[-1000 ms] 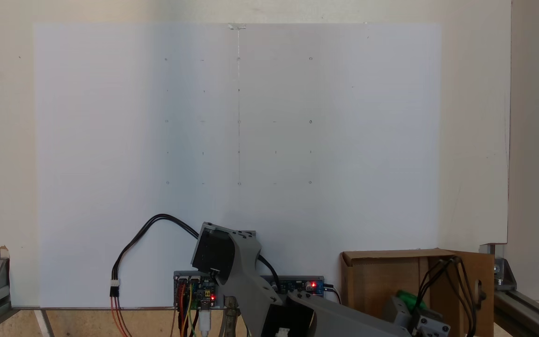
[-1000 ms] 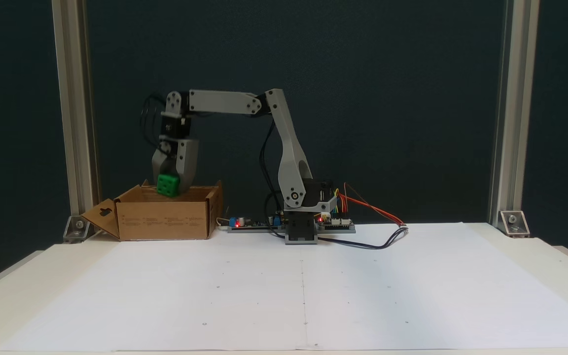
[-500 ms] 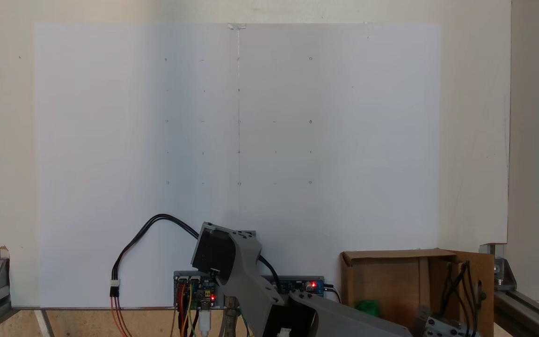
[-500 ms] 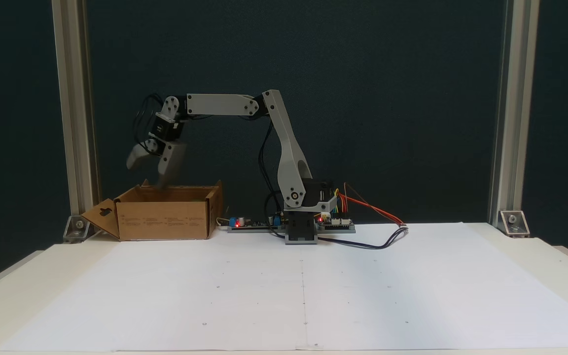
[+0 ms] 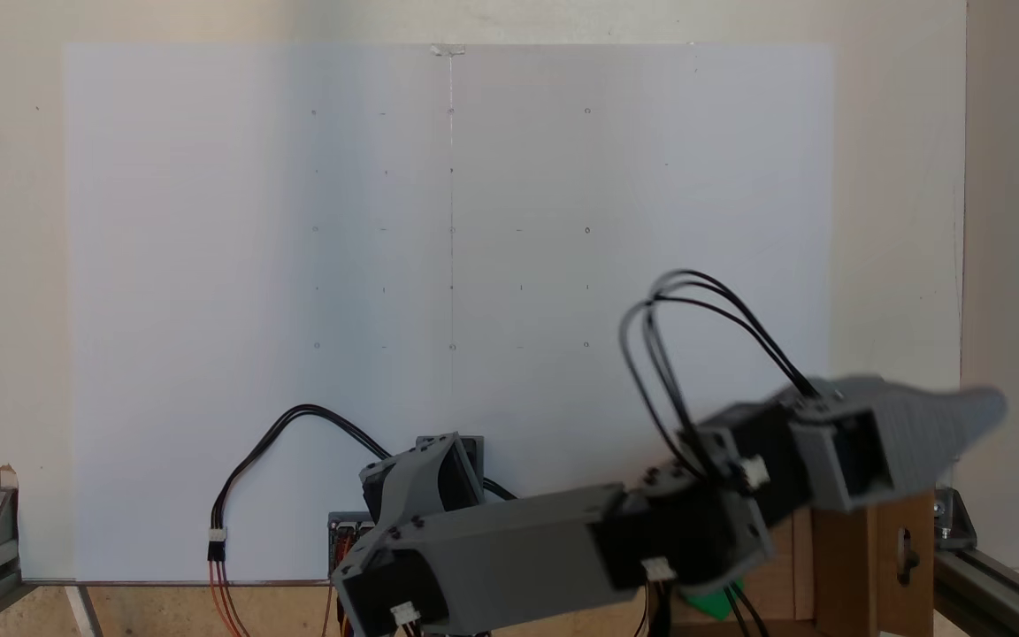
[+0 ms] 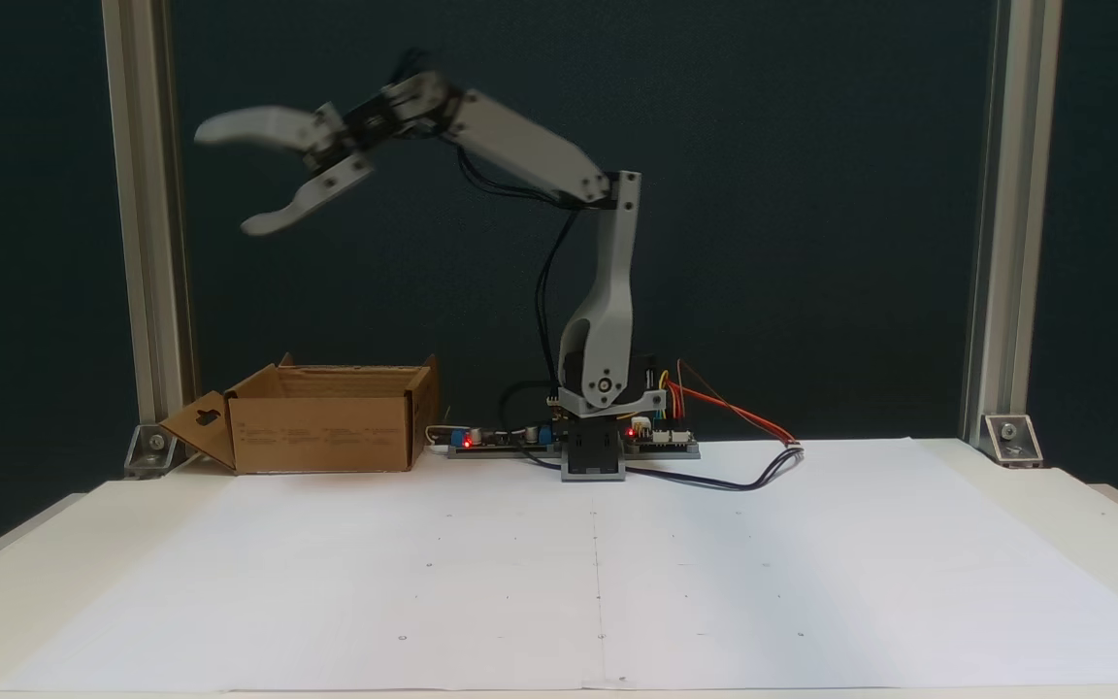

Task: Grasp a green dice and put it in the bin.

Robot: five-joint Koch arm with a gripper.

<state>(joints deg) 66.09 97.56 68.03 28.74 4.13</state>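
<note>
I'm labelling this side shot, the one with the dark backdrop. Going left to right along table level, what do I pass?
Left aluminium post → the bin → red-lit circuit board → arm base → orange wires → right aluminium post.

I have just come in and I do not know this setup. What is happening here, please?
A small grey robot arm is putting a green dice into a cardboard box. The dice already lies inside the box, as the view from above shows. The gripper is open and empty, raised high above the box, and it looks blurred, so the arm is moving. The white sheet in front of the arm carries only faint marks. The job looks finished.
</note>
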